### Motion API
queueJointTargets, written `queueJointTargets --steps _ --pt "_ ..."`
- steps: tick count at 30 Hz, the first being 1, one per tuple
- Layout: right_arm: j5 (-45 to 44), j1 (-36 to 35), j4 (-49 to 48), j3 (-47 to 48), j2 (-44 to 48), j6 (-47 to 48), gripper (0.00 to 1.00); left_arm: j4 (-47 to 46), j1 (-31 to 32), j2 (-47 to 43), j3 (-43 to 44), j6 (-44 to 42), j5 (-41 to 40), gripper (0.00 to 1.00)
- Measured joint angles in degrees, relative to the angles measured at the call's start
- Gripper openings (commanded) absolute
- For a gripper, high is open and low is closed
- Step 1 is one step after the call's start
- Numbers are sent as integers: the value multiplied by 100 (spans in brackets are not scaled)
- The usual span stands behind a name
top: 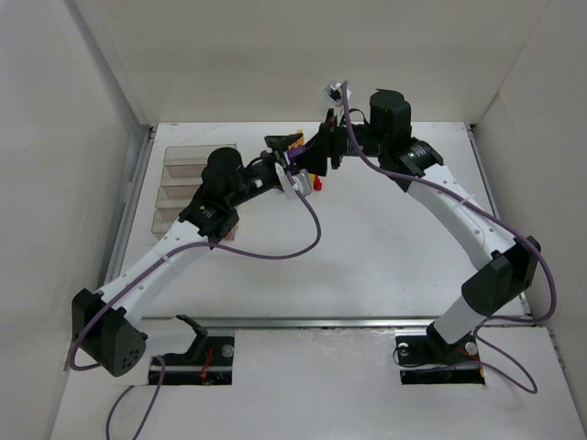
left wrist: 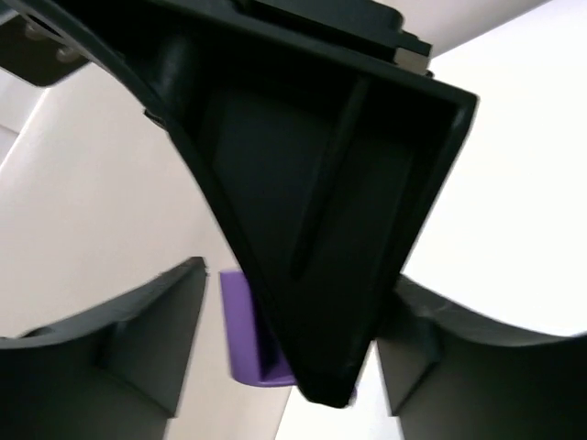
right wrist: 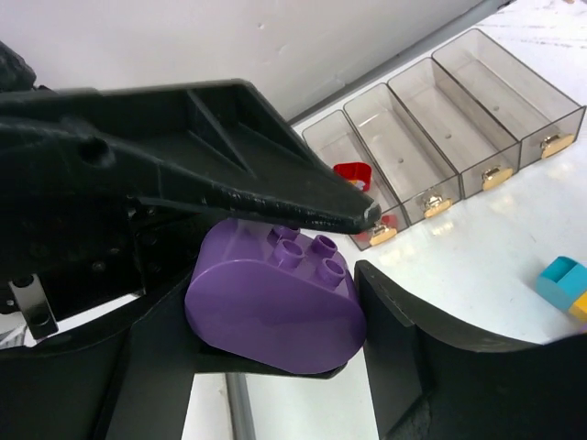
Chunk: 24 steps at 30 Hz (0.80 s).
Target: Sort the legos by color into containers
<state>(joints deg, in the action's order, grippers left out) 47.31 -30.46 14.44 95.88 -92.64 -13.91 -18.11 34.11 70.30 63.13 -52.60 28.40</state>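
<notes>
My right gripper (right wrist: pixel 275 295) is shut on a rounded purple lego (right wrist: pixel 261 316), raised at the back middle of the table (top: pixel 385 238). My left gripper (left wrist: pixel 298 280) stands open around the same lego (left wrist: pixel 240 330). One finger (right wrist: pixel 275 197) lies just over the studs and the other under the base, with a thin gap showing in the right wrist view. The containers (right wrist: pixel 440 119) sit side by side, and a red lego (right wrist: pixel 351 172) lies in the nearest one. Below the grippers, a red lego (top: pixel 318 182) lies on the table. A yellow lego (top: pixel 297 137) shows behind the grippers.
The containers (top: pixel 188 188) stand at the far left of the table, partly under my left arm. A cyan lego (right wrist: pixel 559 277) with a yellow one beside it lies on the table near them. White walls close in the table on three sides.
</notes>
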Motion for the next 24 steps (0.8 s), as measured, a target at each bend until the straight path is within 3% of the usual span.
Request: queueJointTargets --steps 5,6,8,9,12,14,24 --pt "-122 0 -76 2 76 9 14 -37 42 -2 -39 20 4 31" --pt "-125 0 -79 2 76 4 25 -44 39 -2 -42 28 4 27" --pt "-127 0 -76 2 76 7 33 -44 39 -2 -44 28 2 19" --pt "-129 0 -76 2 76 7 48 -44 39 -2 -44 28 2 13" --pt "-168 0 -74 2 76 4 72 -39 39 -9 -44 28 0 9" --pt "-267 -7 -59 2 76 2 100 -15 39 -9 -44 22 -9 7" --pt "-1231 76 466 0 164 11 100 267 11 -35 -66 160 -354 0"
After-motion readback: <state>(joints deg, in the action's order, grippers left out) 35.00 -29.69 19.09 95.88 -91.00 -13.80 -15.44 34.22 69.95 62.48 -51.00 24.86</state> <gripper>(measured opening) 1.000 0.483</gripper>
